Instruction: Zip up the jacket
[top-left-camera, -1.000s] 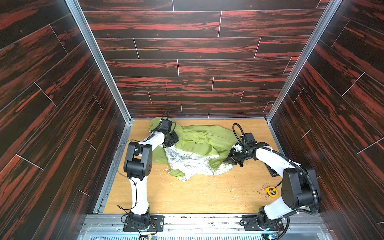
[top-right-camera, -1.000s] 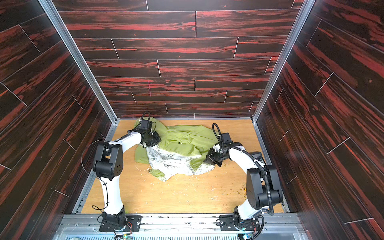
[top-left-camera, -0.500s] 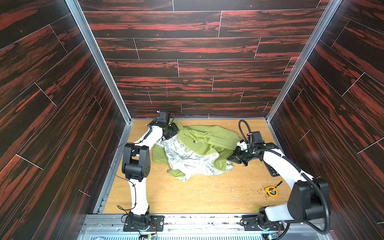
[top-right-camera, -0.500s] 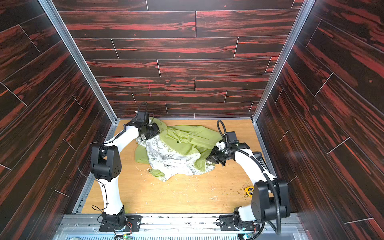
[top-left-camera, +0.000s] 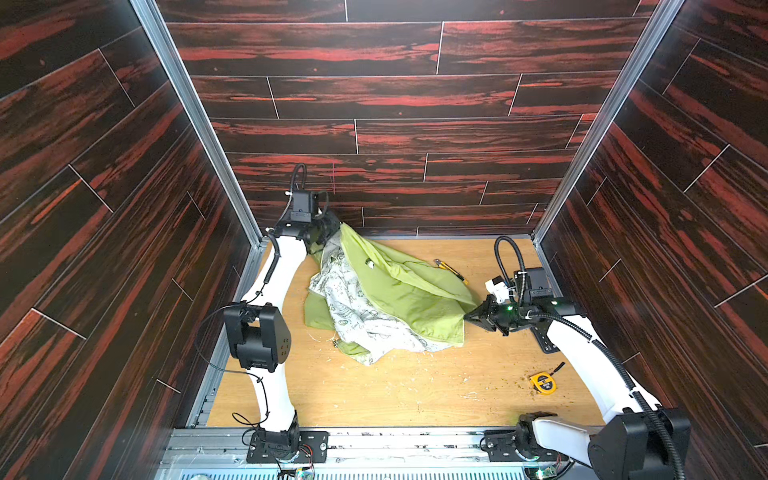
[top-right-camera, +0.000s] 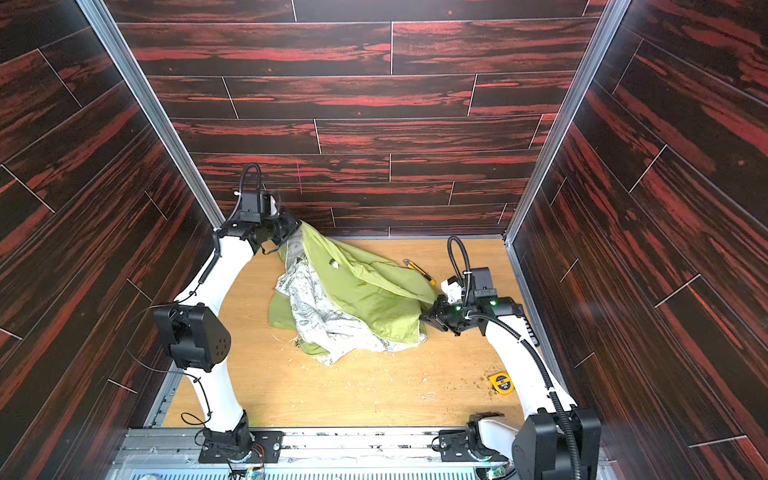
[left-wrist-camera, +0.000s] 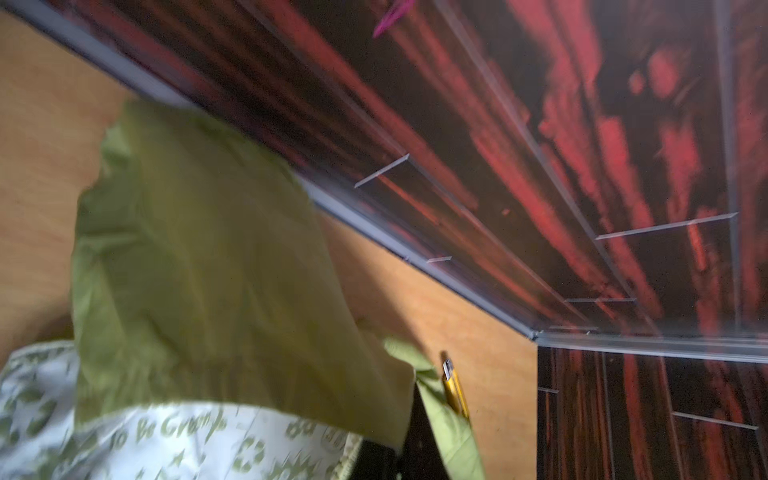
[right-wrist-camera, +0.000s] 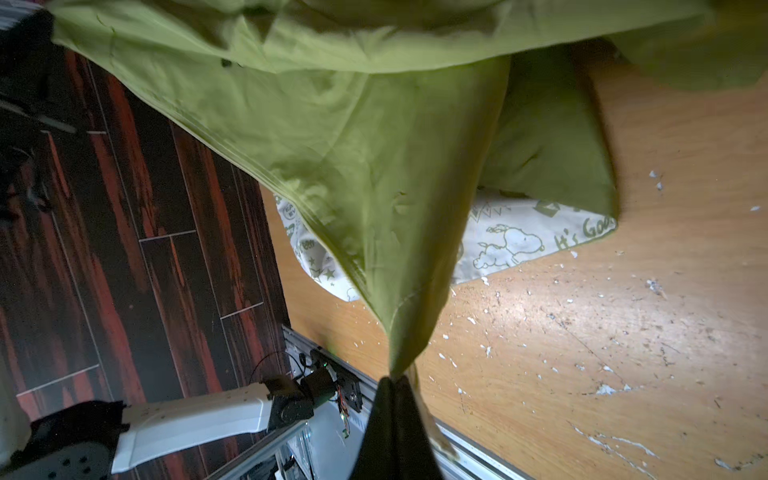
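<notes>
The thin lime-green hooded jacket (top-left-camera: 399, 291) with white printed lining sprawls mid-way across the wooden tabletop (top-left-camera: 415, 395). The left gripper (top-left-camera: 333, 227) is clamped on its raised 11 o'clock edge, and the right gripper (top-left-camera: 468, 318) pinches its 4 o'clock corner.

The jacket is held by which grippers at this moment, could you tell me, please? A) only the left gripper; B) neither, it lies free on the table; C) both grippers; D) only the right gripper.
C: the left gripper is shut on the raised far end of the jacket, and the right gripper pinches a green corner of it.
</notes>
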